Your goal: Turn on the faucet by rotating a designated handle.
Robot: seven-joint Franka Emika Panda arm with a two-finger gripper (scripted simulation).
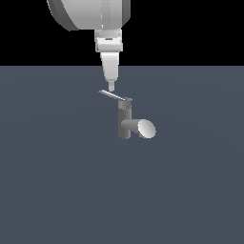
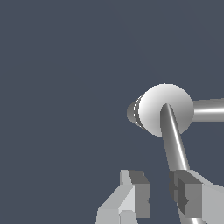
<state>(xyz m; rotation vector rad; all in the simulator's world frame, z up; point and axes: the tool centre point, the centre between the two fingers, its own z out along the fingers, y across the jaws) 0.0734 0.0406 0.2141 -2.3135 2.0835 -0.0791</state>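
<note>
The faucet [image 1: 125, 123] is a small grey upright post with a thick stubby spout [image 1: 146, 128] that ends in a pale oval. From the cap on its post, the thin flat handle [image 1: 114, 96] slants out toward the exterior view's left. My gripper [image 1: 111, 87] points straight down, its tips just above the handle's outer part. In the wrist view the handle [image 2: 173, 140] runs from the round cap [image 2: 155, 107] toward my gripper [image 2: 161, 193] and passes under one finger [image 2: 187, 196]. The other finger [image 2: 138, 192] stands apart from it. The gripper is open and holds nothing.
The faucet stands alone on a flat dark blue-grey surface [image 1: 57, 181]. The arm's large white wrist body [image 1: 90, 12] hangs above the faucet at the top of the exterior view.
</note>
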